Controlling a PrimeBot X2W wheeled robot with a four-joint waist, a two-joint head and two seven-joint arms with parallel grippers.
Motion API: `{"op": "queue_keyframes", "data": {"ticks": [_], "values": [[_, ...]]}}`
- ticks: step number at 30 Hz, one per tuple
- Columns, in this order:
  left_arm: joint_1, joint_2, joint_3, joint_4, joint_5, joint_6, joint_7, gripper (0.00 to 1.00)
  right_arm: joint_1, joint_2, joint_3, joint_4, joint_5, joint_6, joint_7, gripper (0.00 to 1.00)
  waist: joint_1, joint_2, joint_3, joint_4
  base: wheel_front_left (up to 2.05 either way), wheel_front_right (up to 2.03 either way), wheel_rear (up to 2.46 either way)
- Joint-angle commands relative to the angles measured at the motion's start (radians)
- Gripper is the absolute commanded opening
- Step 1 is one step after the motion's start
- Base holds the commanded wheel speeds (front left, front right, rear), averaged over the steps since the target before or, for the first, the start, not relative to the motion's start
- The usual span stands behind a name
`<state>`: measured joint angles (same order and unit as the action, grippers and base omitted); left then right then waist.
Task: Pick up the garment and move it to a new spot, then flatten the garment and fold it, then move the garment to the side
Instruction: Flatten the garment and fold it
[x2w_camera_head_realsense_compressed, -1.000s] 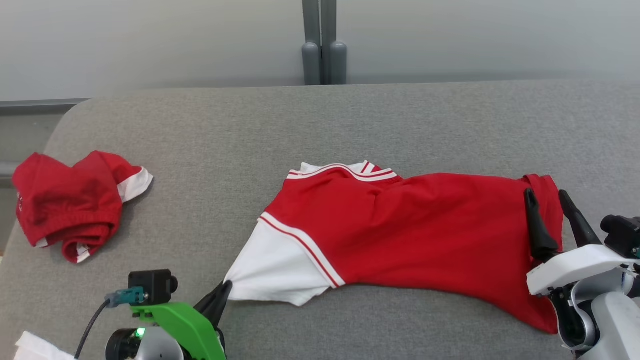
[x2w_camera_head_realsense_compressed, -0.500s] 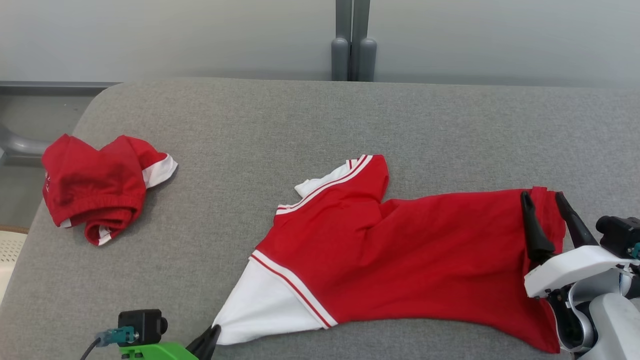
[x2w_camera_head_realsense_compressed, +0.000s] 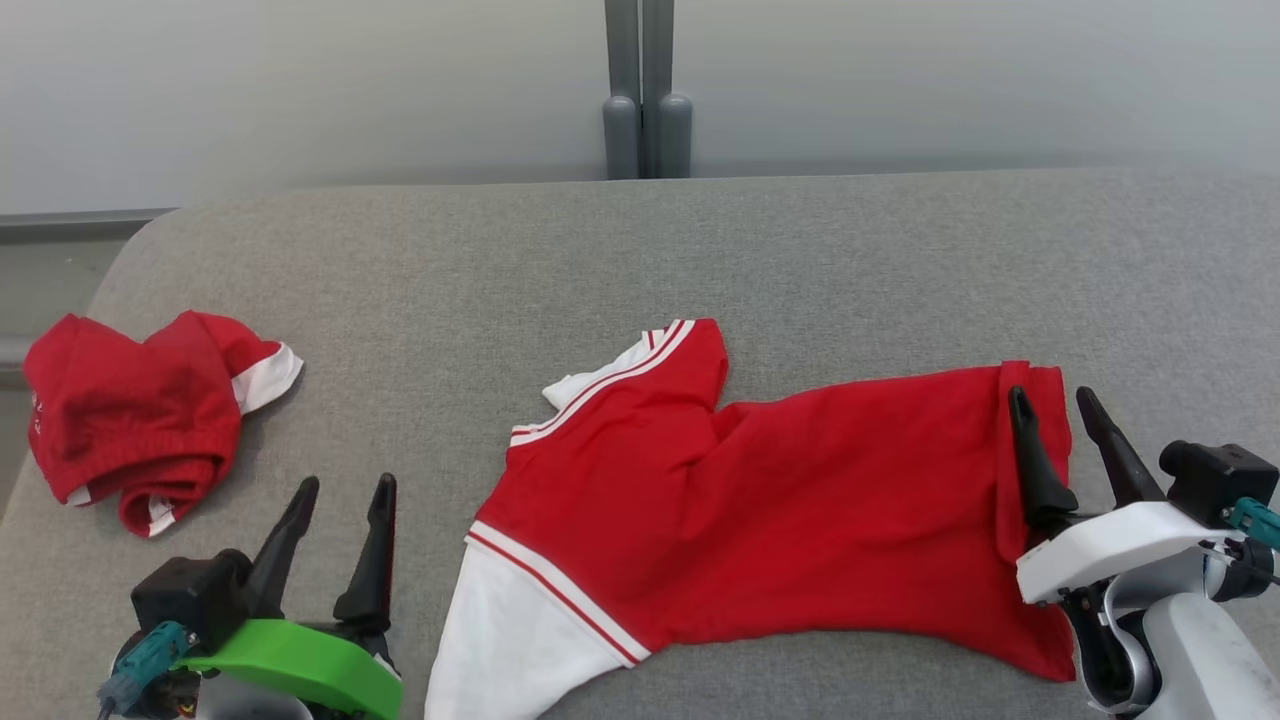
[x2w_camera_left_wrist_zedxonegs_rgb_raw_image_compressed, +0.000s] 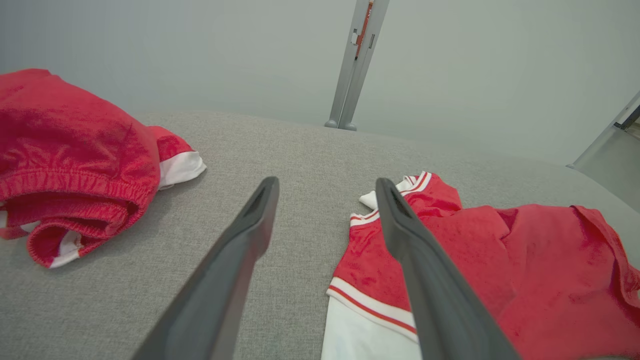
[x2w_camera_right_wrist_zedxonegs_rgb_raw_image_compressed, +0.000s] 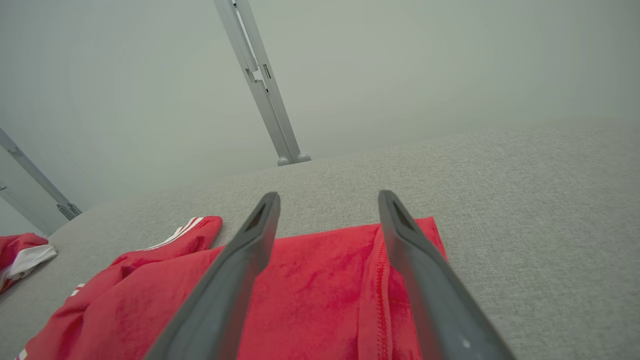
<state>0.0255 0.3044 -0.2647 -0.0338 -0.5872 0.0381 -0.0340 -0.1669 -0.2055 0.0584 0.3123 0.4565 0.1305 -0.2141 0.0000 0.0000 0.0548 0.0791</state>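
The red garment (x2w_camera_head_realsense_compressed: 800, 500) lies stretched lengthwise across the middle of the grey worktop (x2w_camera_head_realsense_compressed: 600, 250), its white sleeve (x2w_camera_head_realsense_compressed: 505, 645) at the near edge. A second ago the left end effector (x2w_camera_head_realsense_compressed: 346, 484) pinched that sleeve's tip. Now it stands released just beside it, so the flattening pull looks done and folding likely comes next. The right end effector (x2w_camera_head_realsense_compressed: 1052, 396) is spread wide over the stitched hem, gripping nothing. The knit is soft, faintly creased and stripe-trimmed. A crumpled red bundle (x2w_camera_head_realsense_compressed: 130, 410) sits well left.

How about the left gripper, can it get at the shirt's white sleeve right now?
Probably yes. The left gripper stands open right beside the white sleeve, with only bare grey surface between them and nothing lying on the sleeve.
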Motion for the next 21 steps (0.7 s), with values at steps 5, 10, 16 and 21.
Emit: {"op": "queue_keyframes", "data": {"ticks": [5,10,16,21], "values": [[-0.028,-0.019,0.031,0.037,0.076,0.024,-0.166,1.00,0.029,0.013,0.003,-0.016,-0.029,0.000,-0.037,1.00,0.0000,0.0000,-0.028,-0.060,0.00,0.00,0.00],[-0.024,-0.035,0.067,0.061,0.126,0.044,-0.224,1.00,0.063,0.020,-0.024,-0.056,-0.110,0.000,-0.052,1.00,0.0000,0.0000,-0.046,-0.091,0.00,0.00,0.00],[0.011,-0.067,0.130,0.047,0.199,0.043,-0.231,1.00,0.113,0.039,-0.047,-0.170,-0.183,0.000,-0.051,1.00,0.0000,0.0000,-0.052,-0.125,0.00,0.00,0.00],[0.037,-0.091,0.144,0.058,0.262,0.030,-0.231,1.00,0.145,0.051,-0.059,-0.188,-0.197,0.000,-0.051,1.00,0.0000,0.0000,-0.049,-0.132,0.00,0.00,0.00]]}}
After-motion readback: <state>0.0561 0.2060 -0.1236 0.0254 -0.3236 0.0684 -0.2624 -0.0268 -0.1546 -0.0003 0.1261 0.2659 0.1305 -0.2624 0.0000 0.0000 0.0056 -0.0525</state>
